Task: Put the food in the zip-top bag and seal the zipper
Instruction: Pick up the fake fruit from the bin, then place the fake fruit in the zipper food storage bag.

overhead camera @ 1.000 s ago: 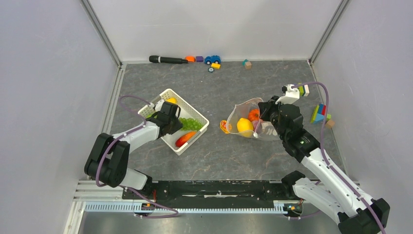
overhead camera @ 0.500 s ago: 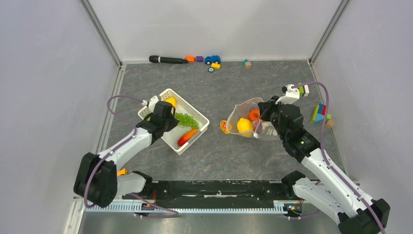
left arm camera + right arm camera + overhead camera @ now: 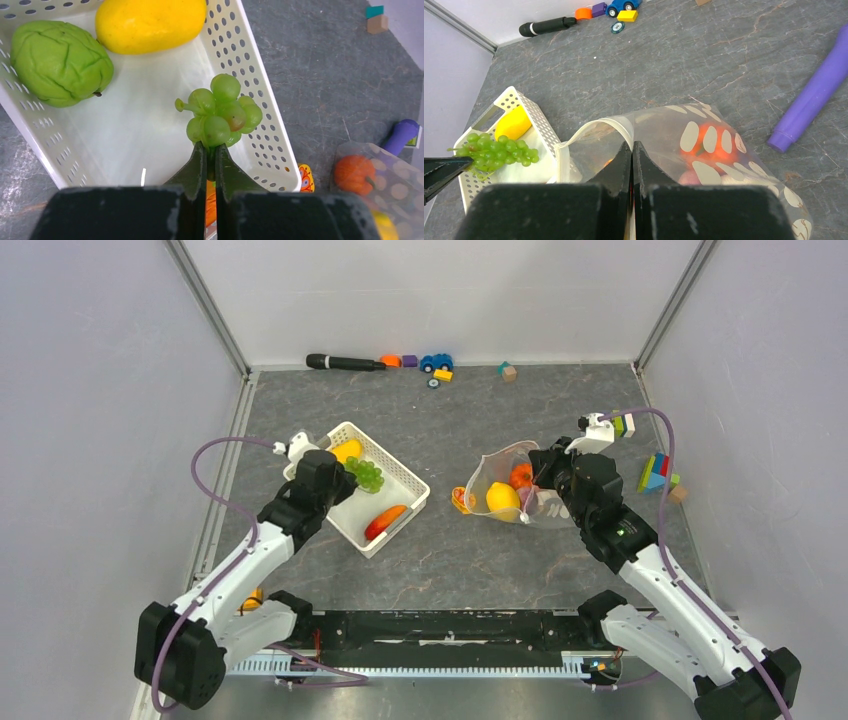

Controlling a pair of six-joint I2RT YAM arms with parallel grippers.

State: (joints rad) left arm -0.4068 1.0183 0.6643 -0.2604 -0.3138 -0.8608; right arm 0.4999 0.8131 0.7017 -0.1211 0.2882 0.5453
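Over the basket, left-middle of counter: left gripper [image 3: 210, 150], jaws nearly together, pinching the green grapes [image 3: 222, 112] at the bunch's lower end. The bunch hangs above the inside of the white basket [image 3: 250, 75].
Basket contents: yellow mango [image 3: 150, 22] and green cabbage [image 3: 60, 62] side by side at the far end; red chili [image 3: 383, 522] at the near end.
Right gripper: [image 3: 632, 147] jaws pressed flat on the mouth rim of the zip-top bag [image 3: 704, 140], holding that rim up.
Bag: right-middle of counter, lying on its side, mouth gaping toward the basket.
Bag contents: orange pumpkin [image 3: 521, 476] and a yellow fruit [image 3: 503, 499]. Something darker sits behind them; can't tell what.
Zipper: [image 3: 594, 127] pale band along the mouth rim, unsealed.
In the way: flat orange piece [image 3: 460, 500] on the counter, touching the bag's lower lip on the basket side. The basket's right wall stands between grapes and bag.
Open room: a strip of grey counter [image 3: 450, 560] separates basket and bag and widens toward the near edge.
Right edge: purple-handled brush [image 3: 819, 95] just behind the bag; coloured blocks [image 3: 655, 475] near the right wall.
Far edge: black cylinder [image 3: 345, 362], blue toy car [image 3: 436, 362] and small blocks [image 3: 508, 370] along the wall, well apart from both grippers.
Left edge: basket's far corner sits near the rail; left arm's purple cable [image 3: 215, 470] loops out over it.
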